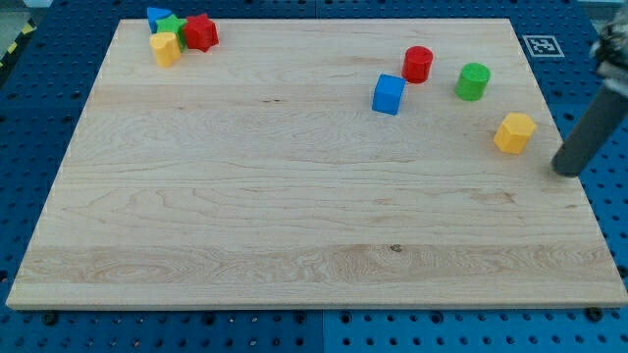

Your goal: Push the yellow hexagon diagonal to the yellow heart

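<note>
The yellow hexagon [514,132] lies near the board's right edge, in the upper half of the view. The yellow heart [165,48] lies at the top left, touching a green block [173,26], a blue block [157,17] and a red block [201,32]. My tip [566,169] is at the right edge of the board, a little to the right of and below the yellow hexagon, with a small gap between them.
A blue cube [389,94], a red cylinder [418,64] and a green cylinder [473,80] stand left of and above the hexagon. The wooden board [294,216] rests on a blue perforated table. A marker tag [542,45] sits off the board's top right corner.
</note>
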You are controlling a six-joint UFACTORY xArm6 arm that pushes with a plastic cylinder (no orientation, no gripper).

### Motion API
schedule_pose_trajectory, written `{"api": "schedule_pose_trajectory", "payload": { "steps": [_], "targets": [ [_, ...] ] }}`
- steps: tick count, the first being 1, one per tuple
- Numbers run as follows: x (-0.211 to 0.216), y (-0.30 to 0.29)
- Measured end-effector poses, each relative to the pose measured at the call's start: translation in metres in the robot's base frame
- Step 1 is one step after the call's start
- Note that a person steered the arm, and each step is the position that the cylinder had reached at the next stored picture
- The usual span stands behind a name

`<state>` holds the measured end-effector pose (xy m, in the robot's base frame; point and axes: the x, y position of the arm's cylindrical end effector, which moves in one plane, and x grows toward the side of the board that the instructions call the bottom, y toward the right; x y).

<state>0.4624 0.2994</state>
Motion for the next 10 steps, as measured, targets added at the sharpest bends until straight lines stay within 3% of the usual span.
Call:
{"api": "schedule_pose_trajectory", "payload": {
  "steps": [2, 5, 7, 10],
  "targets": [
    [-0.013, -0.009],
    [-0.046, -0.071],
    [-0.047, -0.108],
    [-0.052, -0.217]
  ]
}}
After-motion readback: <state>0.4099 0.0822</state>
